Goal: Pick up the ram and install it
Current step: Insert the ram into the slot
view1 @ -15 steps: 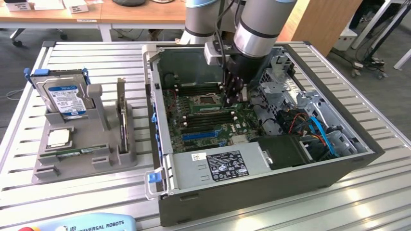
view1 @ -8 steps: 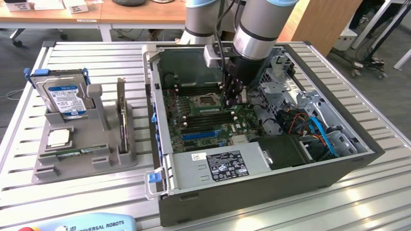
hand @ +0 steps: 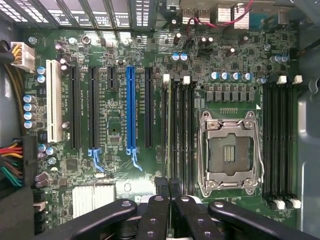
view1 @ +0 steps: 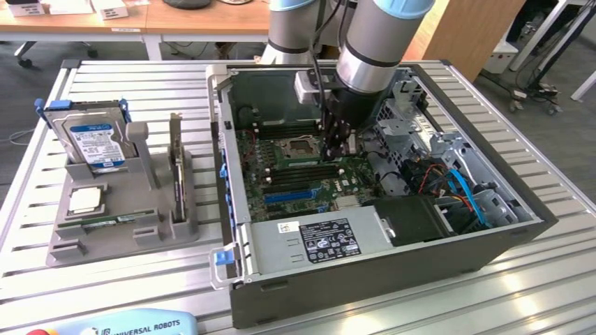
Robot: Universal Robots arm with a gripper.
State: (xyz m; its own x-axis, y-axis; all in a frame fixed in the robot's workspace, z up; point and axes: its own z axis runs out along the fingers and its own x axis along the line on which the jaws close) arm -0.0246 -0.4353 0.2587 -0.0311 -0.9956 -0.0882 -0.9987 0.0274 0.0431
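Reaching down into open computer case (view1: 373,272), arm's gripper (view1: 337,155) sits low over motherboard (hand: 115,130). From wrist view: claw narrow, black fingertips (hand: 161,186) closed on either side of ram (hand: 169,130). Ram is held on edge above memory slots, thin green edge facing camera, just beside open CPU socket (hand: 229,152), between socket and long blue slot (hand: 131,110). On exterior view's left, gray holder (view1: 121,244) on slatted table (view1: 559,230) carries hard drive (view1: 93,139) and upright dark card (view1: 175,167).
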